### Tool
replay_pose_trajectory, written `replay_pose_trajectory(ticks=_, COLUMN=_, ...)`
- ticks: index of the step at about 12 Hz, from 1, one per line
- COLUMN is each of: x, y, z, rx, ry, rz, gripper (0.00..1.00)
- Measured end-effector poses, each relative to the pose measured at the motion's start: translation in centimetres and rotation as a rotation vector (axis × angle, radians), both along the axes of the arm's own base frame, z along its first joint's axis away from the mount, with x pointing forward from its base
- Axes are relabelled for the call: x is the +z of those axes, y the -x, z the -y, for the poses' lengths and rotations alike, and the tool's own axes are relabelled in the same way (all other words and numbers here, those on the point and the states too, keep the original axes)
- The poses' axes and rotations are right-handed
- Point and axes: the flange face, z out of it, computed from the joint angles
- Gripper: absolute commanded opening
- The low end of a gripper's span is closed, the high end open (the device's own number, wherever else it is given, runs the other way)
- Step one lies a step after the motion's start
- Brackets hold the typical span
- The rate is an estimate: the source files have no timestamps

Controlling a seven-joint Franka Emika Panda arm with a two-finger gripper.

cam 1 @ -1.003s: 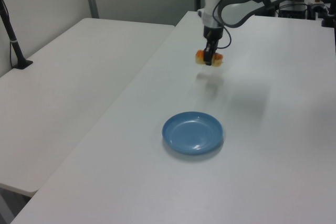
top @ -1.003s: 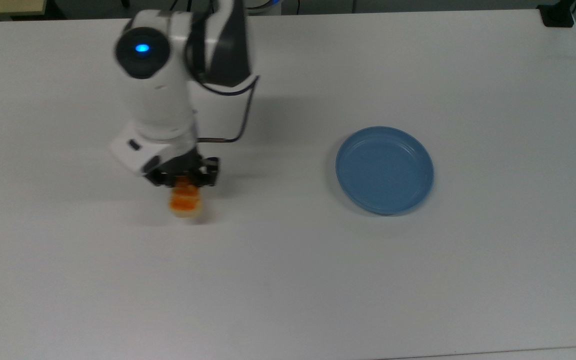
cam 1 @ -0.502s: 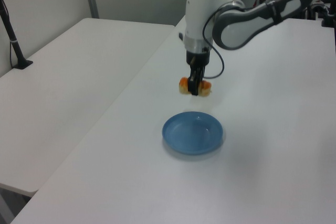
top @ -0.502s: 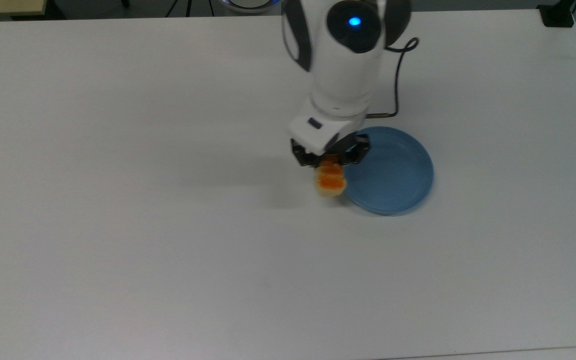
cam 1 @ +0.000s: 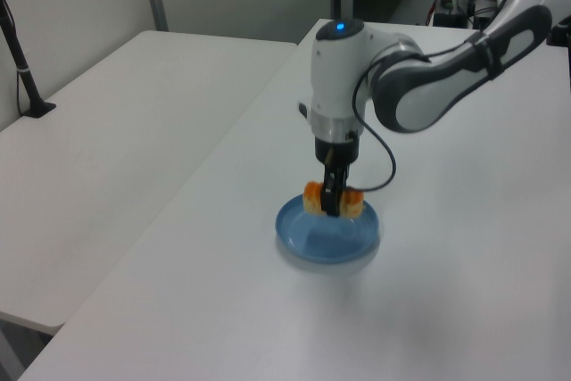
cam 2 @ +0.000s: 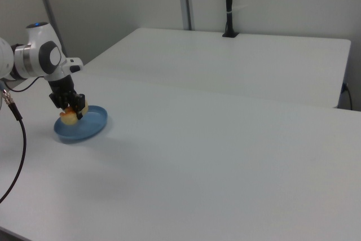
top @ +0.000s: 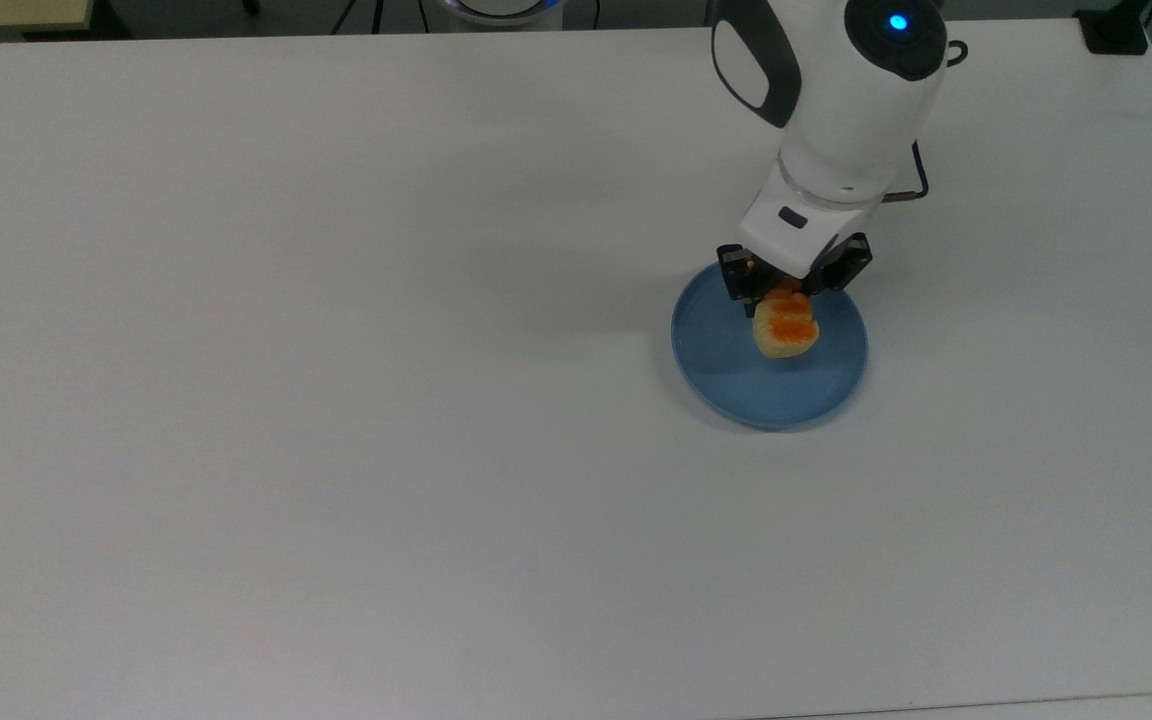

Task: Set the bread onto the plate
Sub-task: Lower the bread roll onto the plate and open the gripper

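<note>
Orange-topped bread (top: 786,328), long axis toward the top view's bottom, hangs clamped in the jaws over the plate (top: 736,385).

No text, label, brand or number could be read anywhere on the arm, the plate or the table.

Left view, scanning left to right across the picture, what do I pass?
Black post at the far edge, then the neighbouring white table, then the plate with the bread held over it by the tool.
</note>
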Motion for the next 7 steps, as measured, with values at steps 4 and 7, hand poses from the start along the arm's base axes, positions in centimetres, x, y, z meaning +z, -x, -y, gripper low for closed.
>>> replay_pose_trajectory(ticks=4, x=-2.6, y=-0.7, z=-0.7, rx=-0.013, ry=-0.022, rz=0.031, gripper=0.85)
replay_pose_trajectory(ticks=7, x=-3.8, y=-1.2, z=-0.3, rx=-0.003, ry=0.001, rz=0.045, gripper=1.00)
